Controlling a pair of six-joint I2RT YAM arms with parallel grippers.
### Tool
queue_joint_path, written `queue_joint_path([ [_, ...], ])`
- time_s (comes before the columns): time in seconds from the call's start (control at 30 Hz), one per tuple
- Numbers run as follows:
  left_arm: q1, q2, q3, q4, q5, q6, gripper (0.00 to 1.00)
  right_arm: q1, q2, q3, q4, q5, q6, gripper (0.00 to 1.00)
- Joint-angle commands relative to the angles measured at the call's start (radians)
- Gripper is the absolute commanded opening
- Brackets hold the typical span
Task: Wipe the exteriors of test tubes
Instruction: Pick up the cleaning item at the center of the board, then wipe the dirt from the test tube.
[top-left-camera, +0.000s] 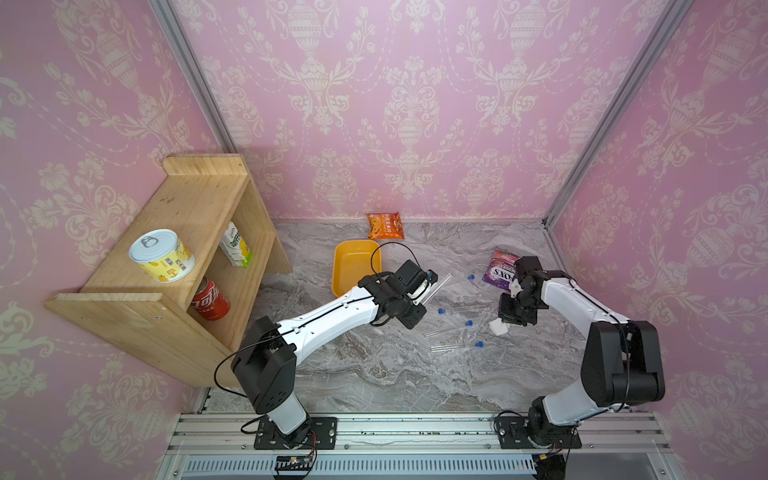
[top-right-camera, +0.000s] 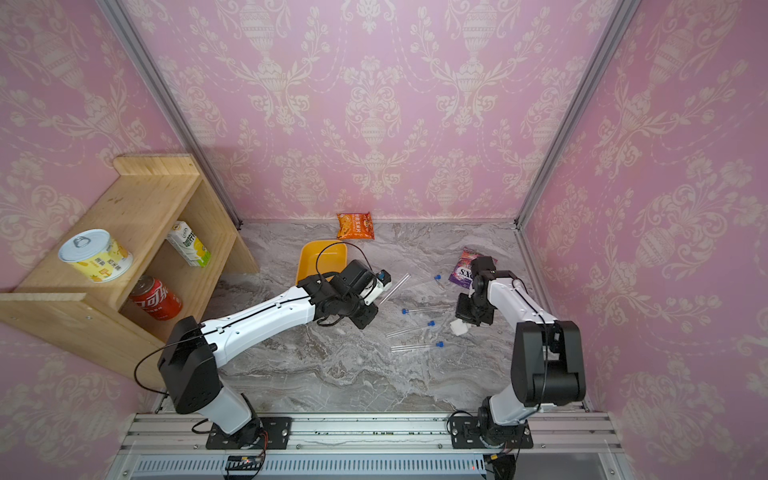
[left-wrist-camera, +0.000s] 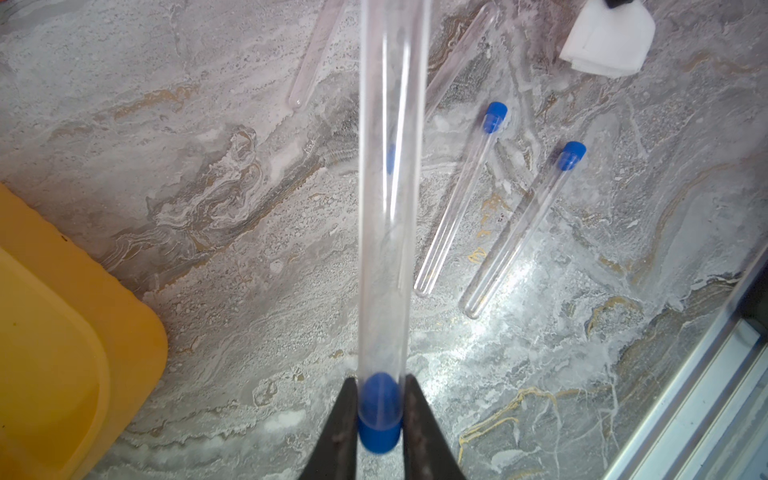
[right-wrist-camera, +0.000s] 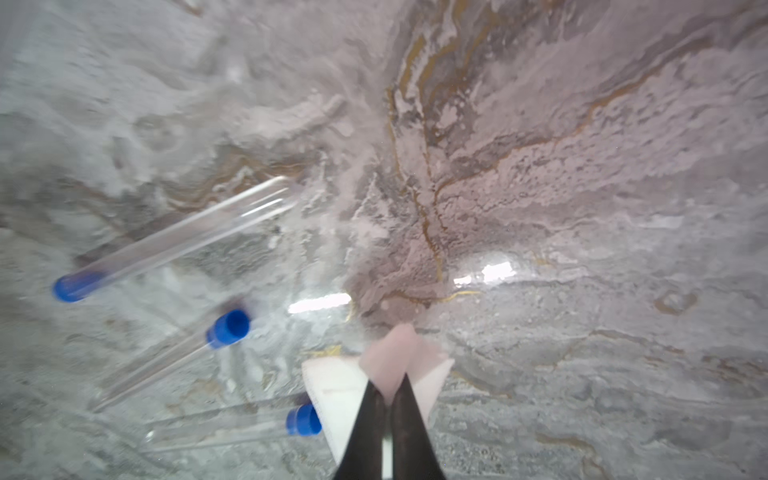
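Left wrist view alone confirms the left gripper (left-wrist-camera: 380, 386) clamped on the blue cap of the held test tube (left-wrist-camera: 392, 187); both top views hide that contact. Right wrist view, blurred, shows the right gripper (right-wrist-camera: 388, 380) pinched shut on a white wipe (right-wrist-camera: 332, 390), apparently at table level.

Surface: grey marbled tabletop (top-left-camera: 374, 374). Walls: pink patterned wallpaper (top-left-camera: 415, 104).

The held test tube's long axis runs straight out ahead of the left jaws, rounded end leading. 4 loose test tubes (top-left-camera: 455, 346) lie flat between the grippers, axes roughly gripper to gripper, 3 caps toward the right gripper.
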Motion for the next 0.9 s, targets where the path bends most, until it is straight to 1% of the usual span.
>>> queue_joint_path([
  [0.0, -0.014, -0.048, -0.035, 0.049, 0.024, -0.038, 0.20, -0.004, -0.098, 0.054, -0.075, -0.133, 0.039, 0.00],
  [0.07, -0.018, -0.066, -0.058, 0.072, 0.027, -0.048, 0.20, 0.003, -0.155, 0.069, -0.088, -0.213, 0.068, 0.00],
  [0.13, -0.021, -0.080, -0.079, 0.091, 0.030, -0.058, 0.20, 0.021, -0.208, 0.088, -0.095, -0.268, 0.094, 0.00],
  [0.23, -0.028, -0.096, -0.109, 0.118, 0.033, -0.071, 0.21, 0.078, -0.282, 0.118, -0.092, -0.278, 0.135, 0.00],
  [0.37, -0.046, -0.102, -0.122, 0.134, 0.025, -0.081, 0.21, 0.165, -0.355, 0.112, -0.027, -0.272, 0.207, 0.00],
  [0.47, -0.053, -0.102, -0.128, 0.157, 0.032, -0.093, 0.21, 0.233, -0.398, 0.059, 0.070, -0.265, 0.255, 0.00],
  [0.53, -0.056, -0.099, -0.129, 0.167, 0.043, -0.104, 0.21, 0.261, -0.429, 0.013, 0.138, -0.258, 0.286, 0.00],
  [0.63, -0.057, -0.095, -0.133, 0.189, 0.052, -0.120, 0.21, 0.279, -0.463, -0.054, 0.221, -0.262, 0.344, 0.00],
  [0.73, -0.057, -0.090, -0.139, 0.216, 0.063, -0.142, 0.21, 0.305, -0.467, -0.098, 0.268, -0.269, 0.357, 0.00],
  [0.87, -0.057, -0.081, -0.149, 0.273, 0.111, -0.189, 0.21, 0.347, -0.494, -0.184, 0.403, -0.254, 0.414, 0.00],
])
